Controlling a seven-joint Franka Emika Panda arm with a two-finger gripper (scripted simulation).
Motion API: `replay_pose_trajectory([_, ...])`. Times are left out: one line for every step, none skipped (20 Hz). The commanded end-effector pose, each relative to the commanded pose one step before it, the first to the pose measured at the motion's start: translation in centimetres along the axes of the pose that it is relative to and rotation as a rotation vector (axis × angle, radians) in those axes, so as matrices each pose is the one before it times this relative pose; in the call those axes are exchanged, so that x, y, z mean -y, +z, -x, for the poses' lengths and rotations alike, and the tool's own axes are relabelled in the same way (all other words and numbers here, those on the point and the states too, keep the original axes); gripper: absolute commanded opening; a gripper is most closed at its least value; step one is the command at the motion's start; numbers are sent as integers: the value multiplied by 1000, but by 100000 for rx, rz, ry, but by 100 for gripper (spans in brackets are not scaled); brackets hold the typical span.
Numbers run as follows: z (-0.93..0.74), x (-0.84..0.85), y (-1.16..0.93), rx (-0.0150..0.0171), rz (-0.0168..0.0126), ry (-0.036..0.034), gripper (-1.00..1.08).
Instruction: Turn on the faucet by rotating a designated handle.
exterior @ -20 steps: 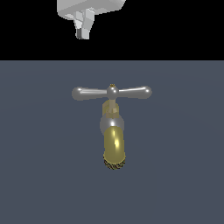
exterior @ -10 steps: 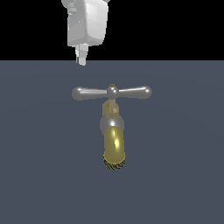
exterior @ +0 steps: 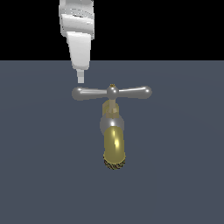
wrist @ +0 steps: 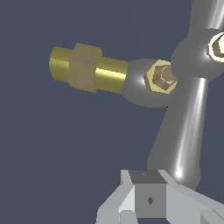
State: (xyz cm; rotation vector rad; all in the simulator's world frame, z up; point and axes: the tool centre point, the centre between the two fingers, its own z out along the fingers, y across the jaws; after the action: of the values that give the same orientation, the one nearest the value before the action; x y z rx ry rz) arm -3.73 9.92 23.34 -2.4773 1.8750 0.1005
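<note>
Descending from the upper edge of the exterior view, the gripper (exterior: 80,80) is now hanging much lower than a second ago, its narrow tip just above the handle's (exterior: 112,92) bulb on the exterior view's left. From this side the fingers are lining up as one thin blade, so I cannot tell whether they are apart or together. The faucet (exterior: 113,131) is sitting near the middle of the dark grey-blue floor (exterior: 183,175), well away from its edges, with the silver crossbar lying level and the brass-yellow spout (exterior: 114,148) running down toward the camera.

From the wrist view, a grey finger (wrist: 148,199) is showing close against one tapered arm of the handle (wrist: 186,131), with the brass nub (wrist: 161,78) and the brass stem (wrist: 87,68) beyond. Nothing is gripped.

Judging by this, the approach step is underway. The next move is likely calling for the tip to come down beside that arm's end and push sideways, swinging the crossbar about its stem.
</note>
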Motion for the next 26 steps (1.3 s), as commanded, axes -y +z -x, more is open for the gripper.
replay_pose_trajectory([24, 575, 1058, -1875, -374, 5089, -100])
replay_pose_trajectory([17, 178, 353, -672, -137, 1664, -100])
replay_pose_trajectory([19, 162, 324, -633, -147, 1534, -100])
replay_pose_trajectory([20, 147, 295, -592, -152, 1405, -100])
replay_pose_trajectory([21, 132, 267, -547, -154, 1278, -100])
replay_pose_trajectory([21, 118, 239, -500, -152, 1152, -100])
replay_pose_trajectory([21, 105, 213, -452, -146, 1026, -100])
replay_pose_trajectory([19, 91, 186, -402, -137, 904, -100])
replay_pose_trajectory([17, 78, 160, -351, -125, 781, -100])
replay_pose_trajectory([16, 66, 135, -298, -110, 658, -100])
replay_pose_trajectory([12, 53, 110, -245, -94, 539, -100])
replay_pose_trajectory([10, 41, 85, -191, -75, 418, -100])
replay_pose_trajectory([8, 29, 61, -136, -54, 297, -100])
replay_pose_trajectory([4, 18, 36, -83, -33, 180, -100])
replay_pose_trajectory([9, 6, 13, -20, -8, 44, -100])
replay_pose_trajectory([0, 0, 0, 0, 0, 0, -100])
replay_pose_trajectory([0, 0, 0, 0, 0, 0, -100])
replay_pose_trajectory([0, 0, 0, 0, 0, 0, -100])
replay_pose_trajectory([4, -16, -5, 20, 39, -100, -100])
replay_pose_trajectory([28, -264, 2, 0, 0, 0, -100])
replay_pose_trajectory([28, -263, 2, 0, 0, 0, -100])
replay_pose_trajectory([28, -263, 2, 0, 0, 0, -100])
replay_pose_trajectory([28, -262, 2, 0, 0, 0, -100])
replay_pose_trajectory([28, -262, 2, 0, 0, 0, -100])
replay_pose_trajectory([27, -261, 2, 0, 0, 0, -100])
replay_pose_trajectory([27, -260, 2, 0, 0, 0, -100])
